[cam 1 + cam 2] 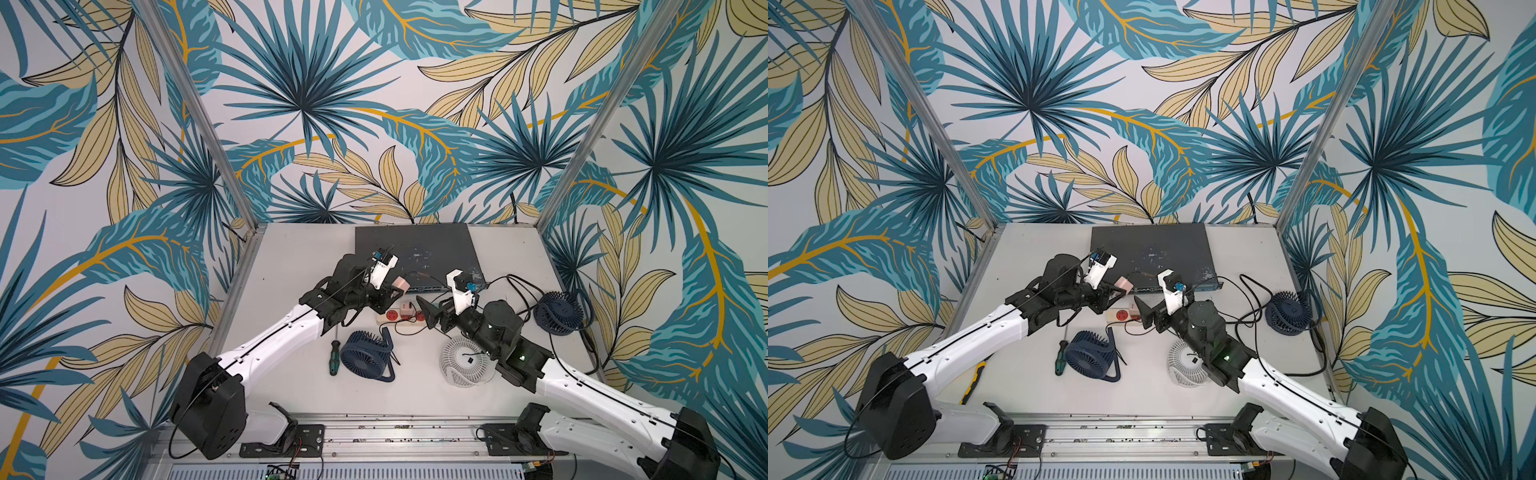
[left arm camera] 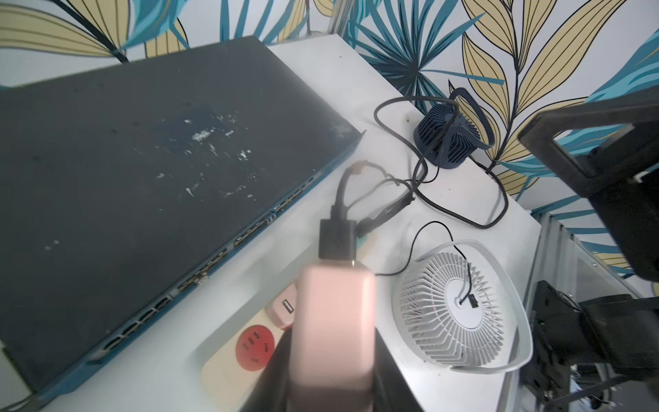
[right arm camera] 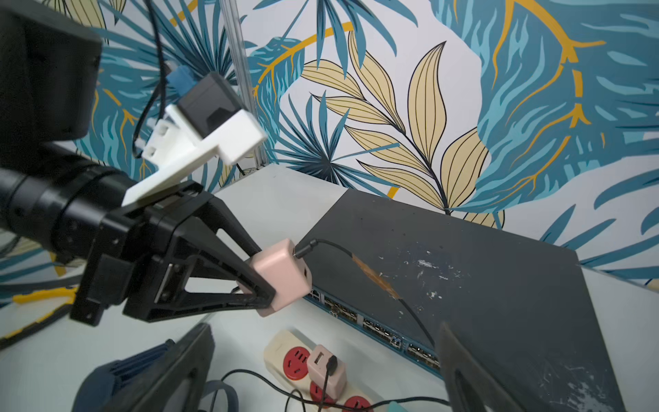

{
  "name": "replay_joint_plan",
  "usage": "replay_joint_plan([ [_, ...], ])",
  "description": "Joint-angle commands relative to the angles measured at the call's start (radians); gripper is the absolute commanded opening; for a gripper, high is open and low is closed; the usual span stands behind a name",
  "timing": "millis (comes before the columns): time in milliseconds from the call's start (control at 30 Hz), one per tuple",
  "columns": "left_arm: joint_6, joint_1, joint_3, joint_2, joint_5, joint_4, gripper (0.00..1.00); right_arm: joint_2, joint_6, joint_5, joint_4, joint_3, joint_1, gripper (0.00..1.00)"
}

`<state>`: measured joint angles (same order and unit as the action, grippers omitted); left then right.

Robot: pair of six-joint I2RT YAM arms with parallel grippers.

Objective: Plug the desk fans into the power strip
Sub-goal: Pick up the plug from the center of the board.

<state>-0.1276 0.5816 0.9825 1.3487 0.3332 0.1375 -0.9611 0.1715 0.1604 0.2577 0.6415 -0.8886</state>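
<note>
The left gripper [image 3: 264,279] pinches a pink adapter cube [image 3: 285,271] between its fingertips and holds it in the air above the power strip [image 1: 382,319]. A black cable [image 3: 306,248] is plugged into the cube's far face and runs over the grey network switch [image 1: 415,249]. The cream strip lies mid-desk, just in front of the switch, which sits against the back edge of the desk [image 1: 291,270]. A second pink adapter [image 3: 326,367] stands in one of its red sockets. The right gripper [image 1: 435,312] hovers over the strip's other end, claw spread wide and empty. A navy fan [image 1: 365,359] and a white fan [image 1: 463,361] lie nearer the front edge, and a second navy fan [image 1: 557,311] lies by the right edge.
</note>
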Motion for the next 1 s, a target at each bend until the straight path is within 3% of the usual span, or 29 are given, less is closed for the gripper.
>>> replay_joint_plan([
  [0,0.139,0.018,-0.056,-0.065,-0.111,-0.172,0.01,0.001,0.297,-0.141,-0.172,0.054,0.064,0.99],
  [100,0.231,0.049,-0.101,-0.11,-0.13,-0.215,0.01,-0.018,0.439,-0.329,-0.217,0.084,0.155,1.0],
  [200,0.287,0.08,-0.117,-0.135,-0.144,-0.215,0.02,-0.056,0.488,-0.444,-0.244,0.121,0.179,1.0],
  [533,0.365,0.159,-0.124,-0.154,-0.158,-0.157,0.04,-0.212,0.431,-0.594,-0.405,0.307,0.179,0.93],
  [967,0.362,0.172,-0.139,-0.169,-0.125,-0.164,0.04,-0.311,0.398,-0.732,-0.433,0.38,0.183,0.68],
])
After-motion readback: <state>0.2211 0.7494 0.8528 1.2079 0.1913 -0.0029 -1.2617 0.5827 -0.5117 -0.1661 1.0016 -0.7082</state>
